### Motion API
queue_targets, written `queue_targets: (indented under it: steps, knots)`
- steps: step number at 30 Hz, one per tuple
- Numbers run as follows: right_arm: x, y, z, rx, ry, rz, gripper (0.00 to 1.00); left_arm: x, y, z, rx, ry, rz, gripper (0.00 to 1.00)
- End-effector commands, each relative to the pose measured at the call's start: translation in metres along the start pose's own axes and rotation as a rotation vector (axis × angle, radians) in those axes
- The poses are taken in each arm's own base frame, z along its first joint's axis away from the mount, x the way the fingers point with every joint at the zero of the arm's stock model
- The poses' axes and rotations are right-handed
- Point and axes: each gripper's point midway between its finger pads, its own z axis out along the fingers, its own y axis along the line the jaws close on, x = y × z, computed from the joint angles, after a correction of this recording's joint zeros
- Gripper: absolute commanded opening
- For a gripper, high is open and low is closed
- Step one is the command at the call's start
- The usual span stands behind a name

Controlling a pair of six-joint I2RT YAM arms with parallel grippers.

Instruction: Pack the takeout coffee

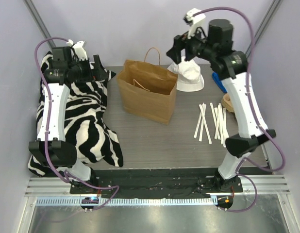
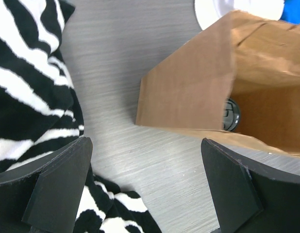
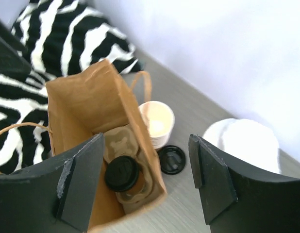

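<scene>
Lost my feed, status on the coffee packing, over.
Left claw open, right claw open, both empty. Takeout coffee lidded, in pulp tray inside paper bag. Loose lid, cup stack beside bag.

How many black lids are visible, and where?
2. One closes the takeout coffee inside the bag; one loose lid lies on the table beside the bag. Others may be hidden.

Nothing legible anywhere, no brand, word or number. The takeout coffee, seen inside the brown paper bag at about three o'clock in the left wrist view, has raised marks on its black lid — too small and blurred to read.
</scene>
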Motion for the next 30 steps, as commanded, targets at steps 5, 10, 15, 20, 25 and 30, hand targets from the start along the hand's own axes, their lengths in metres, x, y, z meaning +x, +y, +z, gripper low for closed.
queue_targets:
  steps: [5, 10, 15, 20, 25, 30]
  knots:
    - [0.066, -0.058, -0.092, 0.288, 0.197, 0.123, 0.69, 0.01, 0.018, 0.002, 0.004, -0.008, -0.06, 1.0]
    - [0.177, -0.07, -0.124, 0.35, 0.51, 0.091, 0.6, 0.026, 0.021, 0.008, 0.02, 0.02, -0.067, 1.0]
    - [0.268, -0.065, -0.135, 0.327, 0.751, 0.109, 0.54, 0.032, 0.027, 0.012, 0.019, 0.046, -0.074, 1.0]
    - [0.319, -0.068, -0.125, 0.303, 0.876, 0.138, 0.46, 0.044, 0.028, 0.013, 0.03, 0.081, -0.094, 1.0]
    - [0.343, -0.083, -0.099, 0.304, 0.908, 0.151, 0.38, 0.05, 0.028, 0.009, 0.025, 0.087, -0.094, 1.0]
    - [0.362, -0.097, -0.076, 0.317, 0.933, 0.174, 0.34, 0.053, 0.029, 0.002, 0.012, 0.086, -0.089, 1.0]
